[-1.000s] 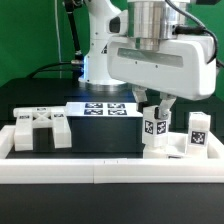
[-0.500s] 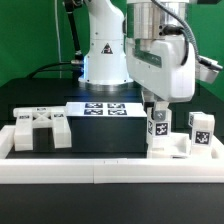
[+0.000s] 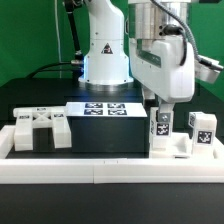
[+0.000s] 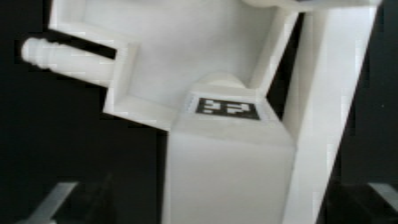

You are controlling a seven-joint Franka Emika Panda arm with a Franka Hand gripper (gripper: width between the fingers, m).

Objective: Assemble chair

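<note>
black table [image 3: 28,97] bears chair parts [image 3: 40,131], marker board [image 3: 105,108], rail [image 3: 110,171].

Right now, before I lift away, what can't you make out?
Exterior view: the end effector blends into the upright chair part; grip or release unclear.
Wrist view: that part fills the lower middle, hiding what is beneath it.
Exterior view: the seat block base, behind the border rail.

A: What is lying at the exterior view's lower left?
B: Slotted seat block [image 3: 40,130], chunky, white, is lying flat.
A: Lower right?
B: Tagged leg [image 3: 160,127] is standing upright, with a low white piece [image 3: 174,150] lying at its foot. Second tagged leg [image 3: 200,130] is standing just beside, nearer the right edge.
A: Close up?
B: Side peg [image 4: 54,55] is projecting from the white body.
</note>
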